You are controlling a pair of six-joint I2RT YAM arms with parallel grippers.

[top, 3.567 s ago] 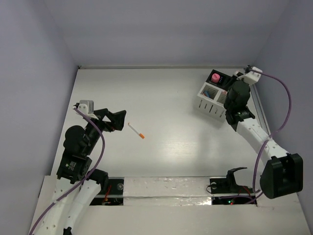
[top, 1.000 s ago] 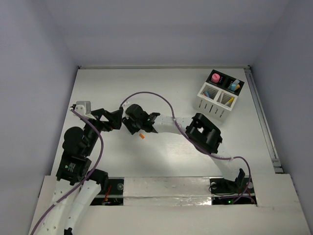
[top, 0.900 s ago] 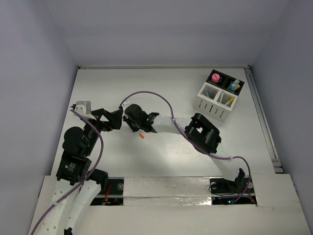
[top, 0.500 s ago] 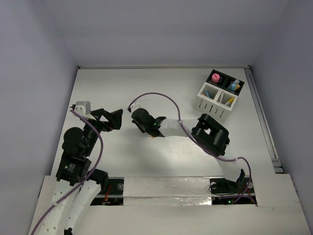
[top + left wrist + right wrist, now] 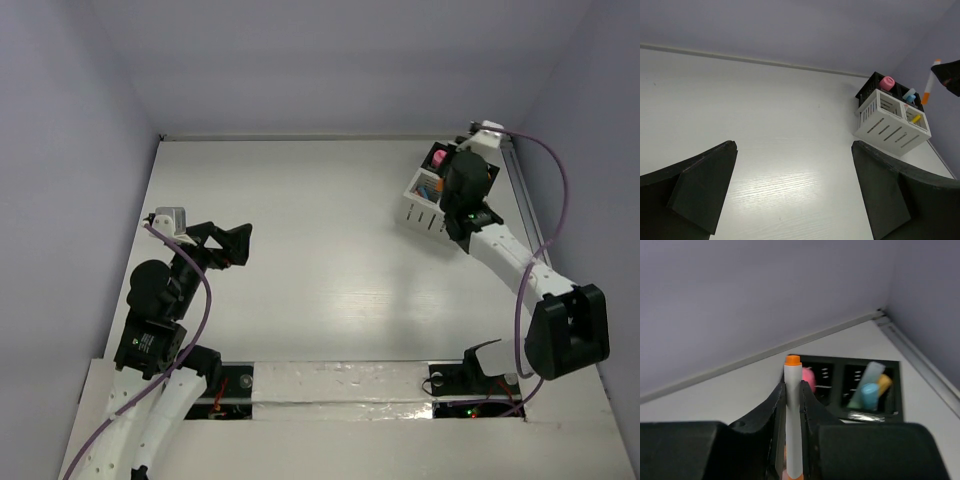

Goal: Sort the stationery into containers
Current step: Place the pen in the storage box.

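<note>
Our right gripper, pinching the orange-tipped stick lifted from mid-desk, now hangs over the organizer at the far right corner (left gripper spread), leaving, we judge, only the drop.

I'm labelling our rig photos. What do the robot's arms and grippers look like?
The left arm and right arm have white link shells and bulky black joint housings. A purple cable loops along each. The left gripper and right gripper have matte black, wedge-shaped fingers. No markings are readable.
</note>
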